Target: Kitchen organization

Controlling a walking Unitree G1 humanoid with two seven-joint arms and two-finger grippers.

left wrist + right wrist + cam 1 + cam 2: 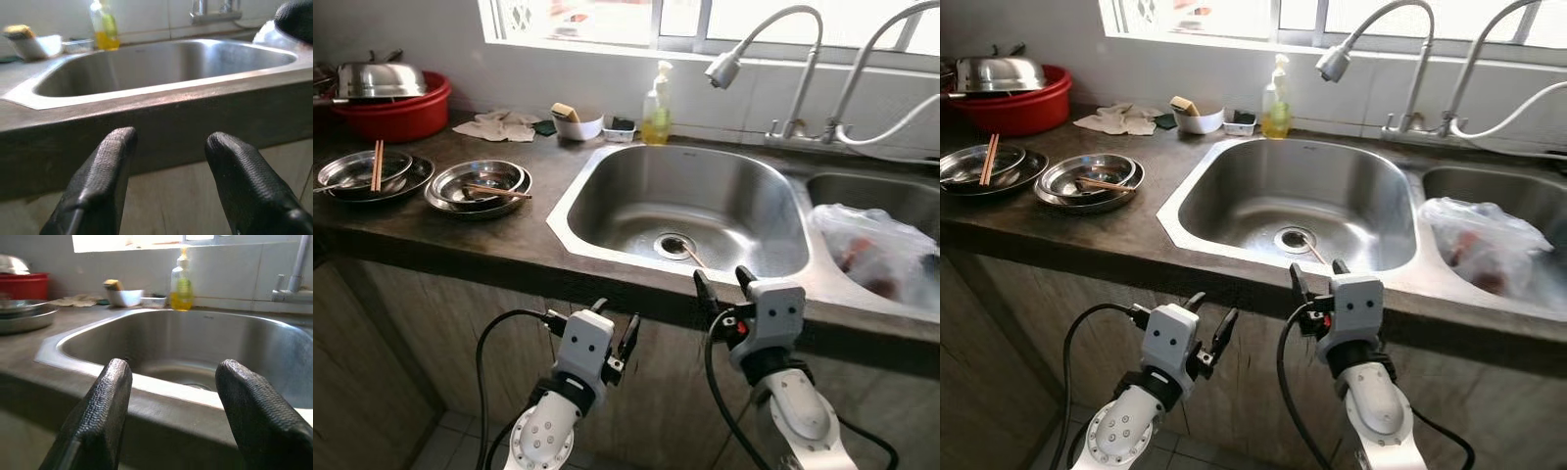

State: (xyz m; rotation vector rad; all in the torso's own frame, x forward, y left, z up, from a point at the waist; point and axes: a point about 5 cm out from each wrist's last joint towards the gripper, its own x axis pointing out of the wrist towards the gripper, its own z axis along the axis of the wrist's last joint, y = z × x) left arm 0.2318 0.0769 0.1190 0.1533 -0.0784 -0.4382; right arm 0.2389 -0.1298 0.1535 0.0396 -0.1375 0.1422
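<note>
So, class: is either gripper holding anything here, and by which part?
Nothing is held. The left gripper and right gripper are both open and empty, in front of the counter by the sink.

We stand in a home kitchen: a steel sink [685, 211], taps [793, 69], soap bottle [656, 108] and metal dishes [478, 186] on a counter [509, 245].

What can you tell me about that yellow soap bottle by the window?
The soap bottle is clear plastic with a pale pump top, holding yellow liquid in roughly its lower half. It stands upright on the dark counter, against the tiled wall behind the sink, next to a small tray.
</note>
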